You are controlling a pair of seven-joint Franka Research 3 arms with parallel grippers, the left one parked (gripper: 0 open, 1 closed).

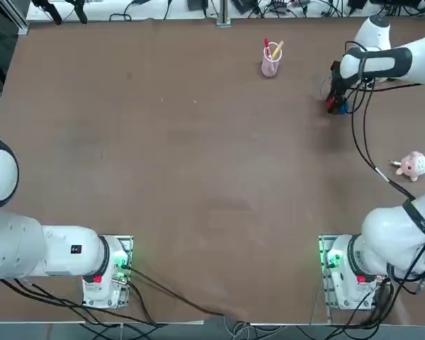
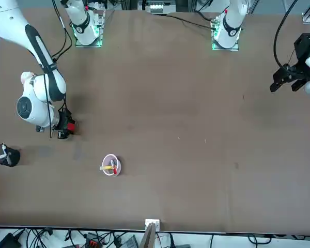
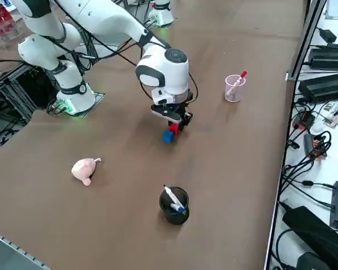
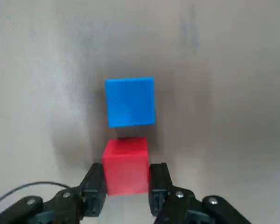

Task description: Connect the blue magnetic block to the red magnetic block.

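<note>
The red block (image 4: 125,165) is clamped between the fingers of the right gripper (image 4: 126,186), low over the table (image 1: 198,177). The blue block (image 4: 130,102) lies just beside it; contact apparently not made, a narrow gap being seen.

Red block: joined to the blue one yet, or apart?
Apart: the red block, between the right gripper fingers, sits short of the blue block.

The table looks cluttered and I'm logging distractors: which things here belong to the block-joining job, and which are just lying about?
In the job:
blue magnetic block
red magnetic block, between the right gripper fingers

Lying about:
pink cup with pens
black cup with a marker
pink plush toy
</note>
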